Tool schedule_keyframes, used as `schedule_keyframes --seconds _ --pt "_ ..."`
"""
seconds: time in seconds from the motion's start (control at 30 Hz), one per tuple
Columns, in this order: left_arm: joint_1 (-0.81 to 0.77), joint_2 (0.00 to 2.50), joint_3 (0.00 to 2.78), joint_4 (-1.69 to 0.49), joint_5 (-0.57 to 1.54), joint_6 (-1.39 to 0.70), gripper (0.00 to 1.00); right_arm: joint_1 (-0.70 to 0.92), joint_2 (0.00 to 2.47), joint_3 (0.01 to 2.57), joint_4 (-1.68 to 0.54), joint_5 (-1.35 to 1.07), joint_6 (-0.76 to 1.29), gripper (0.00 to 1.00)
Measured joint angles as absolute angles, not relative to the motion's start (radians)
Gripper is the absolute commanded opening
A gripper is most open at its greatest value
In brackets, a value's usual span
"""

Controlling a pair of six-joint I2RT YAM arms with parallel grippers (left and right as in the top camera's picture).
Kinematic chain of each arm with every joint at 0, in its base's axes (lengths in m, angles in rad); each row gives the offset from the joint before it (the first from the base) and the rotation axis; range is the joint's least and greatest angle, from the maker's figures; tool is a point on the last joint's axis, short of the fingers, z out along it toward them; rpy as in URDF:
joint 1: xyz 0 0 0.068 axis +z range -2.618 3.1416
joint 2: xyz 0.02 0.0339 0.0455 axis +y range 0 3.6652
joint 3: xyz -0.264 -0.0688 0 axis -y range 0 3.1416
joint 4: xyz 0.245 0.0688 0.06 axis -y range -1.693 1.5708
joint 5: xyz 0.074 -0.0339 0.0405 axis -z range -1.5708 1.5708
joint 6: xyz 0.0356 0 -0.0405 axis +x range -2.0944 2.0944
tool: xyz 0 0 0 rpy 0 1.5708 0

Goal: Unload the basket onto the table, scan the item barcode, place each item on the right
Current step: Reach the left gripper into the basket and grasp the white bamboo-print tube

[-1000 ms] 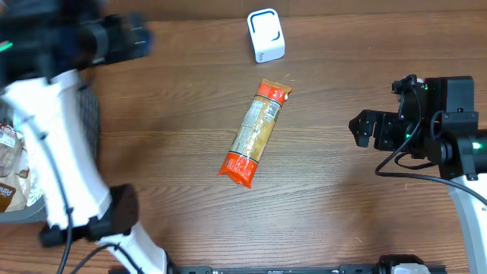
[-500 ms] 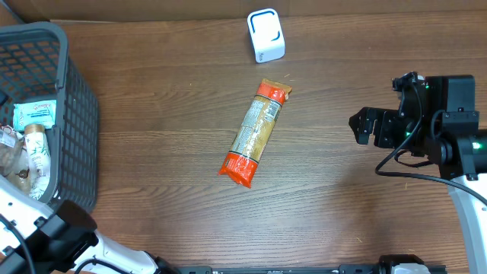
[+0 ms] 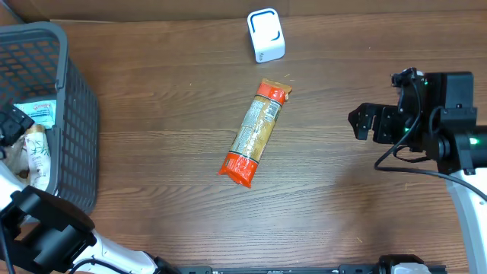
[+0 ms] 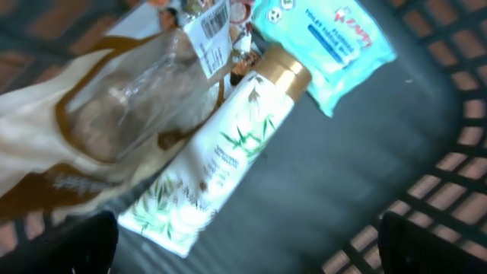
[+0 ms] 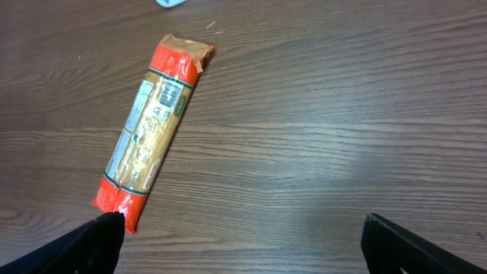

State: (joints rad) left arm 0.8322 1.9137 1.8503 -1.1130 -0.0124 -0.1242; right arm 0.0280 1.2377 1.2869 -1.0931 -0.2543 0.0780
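Note:
The item, a long orange-ended pasta packet, lies flat at the table's middle, its label up. It also shows in the right wrist view as the packet, ahead and left of my right gripper. That gripper hovers open and empty to the packet's right. A white scanner stands at the back. My left gripper hangs open over the basket's inside, above a white tube with a gold cap, touching nothing.
A dark grey basket fills the left edge. Inside it are a blue wipes pack and a clear bag with a barcode sticker. The left arm crosses the near-left corner.
The left arm has come down from high up to the basket's near-left side, uncovering the basket. The right arm has barely shifted. The pasta packet has not moved.

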Motion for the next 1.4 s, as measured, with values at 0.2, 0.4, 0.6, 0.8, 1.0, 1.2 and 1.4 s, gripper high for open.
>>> schedule_keyframes --seconds 0.2,0.4,0.6,0.8,1.0,1.2,1.4 --pt "0.832 1.914 1.682 -0.907 -0.022 0.001 0.96 0.028 1.283 1.287 -1.094 -0.254 0.078 1.00" --pt "0.832 1.914 1.551 -0.806 -0.028 0.119 0.96 0.028 1.309 1.287 -1.096 -0.254 0.078 1.00" --pt "0.832 1.914 1.457 -0.742 -0.072 0.174 0.98 0.028 1.320 1.287 -1.101 -0.254 0.078 1.00" --pt "0.832 1.918 1.405 -0.693 -0.100 0.211 1.00 0.028 1.320 1.287 -1.105 -0.254 0.078 1.00" --pt "0.832 1.985 1.403 -0.679 -0.092 0.217 0.93 0.028 1.320 1.287 -1.112 -0.254 0.078 1.00" --pt "0.832 1.998 1.408 -0.660 -0.073 0.223 0.23 0.028 1.320 1.287 -1.115 -0.254 0.078 1.00" --pt "0.834 1.998 1.447 -0.668 -0.041 0.228 0.04 0.028 1.320 1.287 -1.116 -0.254 0.078 1.00"
